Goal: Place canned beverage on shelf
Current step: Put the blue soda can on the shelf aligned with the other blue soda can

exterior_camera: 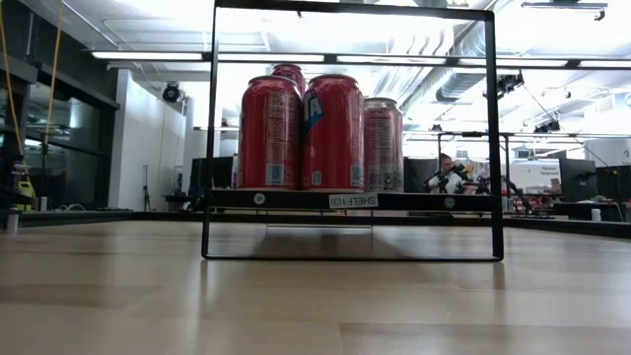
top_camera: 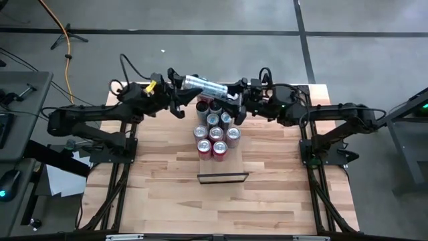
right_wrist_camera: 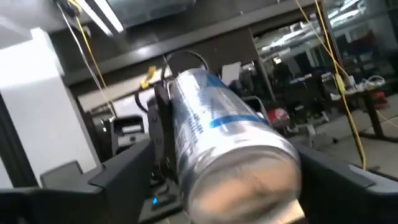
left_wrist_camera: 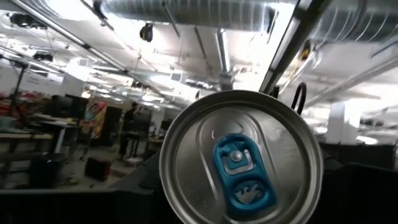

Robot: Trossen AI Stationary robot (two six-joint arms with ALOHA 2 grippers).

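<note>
A silver can with blue print lies roughly level in the air over the table's far middle, between my two grippers. Its lid with a blue tab faces the left wrist camera, and its base faces the right one. My left gripper is shut on the lid end. My right gripper stands open, its fingers on either side of the base end. The shelf, a narrow board in a black frame, stands at mid-table. My left gripper pinches the can between its two fingers at the side wall near the lid end. One finger shows flat against that wall. The fingers come roughly level from the table's left and lie along the can. The can is lifted clear, lying on its side.
Several cans stand upright in a cluster under and just nearer than the held can. The low view shows red ones through the shelf frame, their bases hidden by its crossbar. Bare tabletop lies nearer than the shelf. A person sits far behind.
</note>
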